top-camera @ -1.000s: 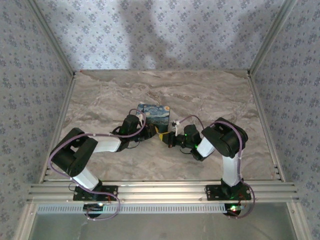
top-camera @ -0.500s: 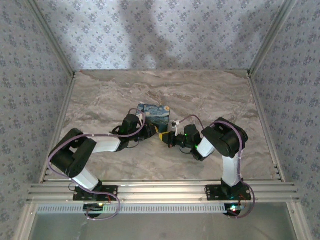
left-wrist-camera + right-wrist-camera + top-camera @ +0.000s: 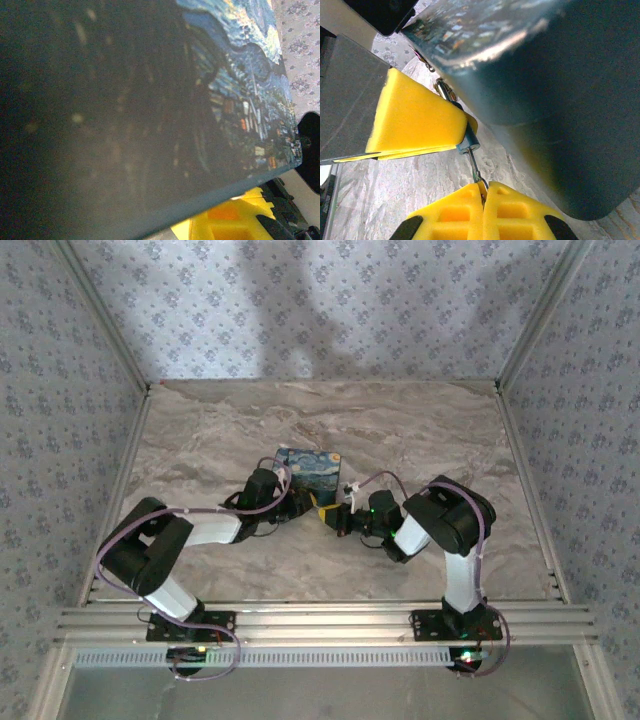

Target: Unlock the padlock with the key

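The padlock (image 3: pixel 468 142), a tiny blue-grey lump, pokes out from between the yellow fingers (image 3: pixel 420 120) of my left gripper, which is shut on it right beside the box. The key (image 3: pixel 475 169) is a thin metal blade with its tip in the padlock's underside. My right gripper (image 3: pixel 483 189) is shut on the key's other end. From above, the left gripper (image 3: pixel 311 502) and the right gripper (image 3: pixel 333 516) meet tip to tip at the box's near right corner. In the left wrist view a yellow finger (image 3: pixel 225 220) shows under the box's edge.
The blue-and-yellow swirl-print box (image 3: pixel 308 468) stands mid-table, touching or nearly touching both grippers; its wall (image 3: pixel 560 100) looms close on the right and its lid (image 3: pixel 150 100) close to the left wrist camera. Marble table (image 3: pixel 420 430) stretches beyond, with patterned walls round it.
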Motion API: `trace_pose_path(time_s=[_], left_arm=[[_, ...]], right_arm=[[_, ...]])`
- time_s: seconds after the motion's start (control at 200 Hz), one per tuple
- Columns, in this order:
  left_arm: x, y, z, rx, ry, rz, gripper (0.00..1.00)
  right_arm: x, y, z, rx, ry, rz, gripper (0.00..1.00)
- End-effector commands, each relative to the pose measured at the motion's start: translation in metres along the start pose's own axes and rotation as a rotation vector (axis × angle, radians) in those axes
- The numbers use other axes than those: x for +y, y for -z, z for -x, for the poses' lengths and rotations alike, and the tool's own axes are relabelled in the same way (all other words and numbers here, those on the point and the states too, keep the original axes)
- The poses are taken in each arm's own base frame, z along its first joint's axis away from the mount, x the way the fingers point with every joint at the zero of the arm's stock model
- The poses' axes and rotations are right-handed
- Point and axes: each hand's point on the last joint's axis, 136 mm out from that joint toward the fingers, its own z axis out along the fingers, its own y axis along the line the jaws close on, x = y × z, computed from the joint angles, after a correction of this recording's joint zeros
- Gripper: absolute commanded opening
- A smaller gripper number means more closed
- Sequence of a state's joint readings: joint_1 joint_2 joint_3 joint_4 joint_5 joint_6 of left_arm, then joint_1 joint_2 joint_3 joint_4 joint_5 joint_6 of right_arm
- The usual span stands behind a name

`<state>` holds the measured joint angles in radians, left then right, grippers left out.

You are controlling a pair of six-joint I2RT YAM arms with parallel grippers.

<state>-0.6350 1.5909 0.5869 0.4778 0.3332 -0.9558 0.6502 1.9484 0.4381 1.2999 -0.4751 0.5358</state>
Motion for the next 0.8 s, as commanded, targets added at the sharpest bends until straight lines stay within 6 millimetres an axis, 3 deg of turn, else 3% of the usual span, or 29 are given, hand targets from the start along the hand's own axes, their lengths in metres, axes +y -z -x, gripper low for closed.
trace_pose_path(time_s=[0.0, 0.305, 0.794], left_arm=[[-0.0385, 0.0051, 0.0008, 0.027, -0.026, -0.118, 0.21], [-0.0423, 0.0055, -0.0005, 0.042, -0.018, -0.122, 0.21], [-0.0461, 0.0046, -0.0023, 0.05, -0.017, -0.124, 0.21]], right_arm=[[0.0327, 0.0002, 0.0196, -0.062, 0.113, 0.106, 0.0], [0.0331, 0.0021, 0.0237, -0.067, 0.207, 0.084, 0.0], [0.0241, 0.0006, 0.0224, -0.064, 0.219, 0.062, 0.0]])
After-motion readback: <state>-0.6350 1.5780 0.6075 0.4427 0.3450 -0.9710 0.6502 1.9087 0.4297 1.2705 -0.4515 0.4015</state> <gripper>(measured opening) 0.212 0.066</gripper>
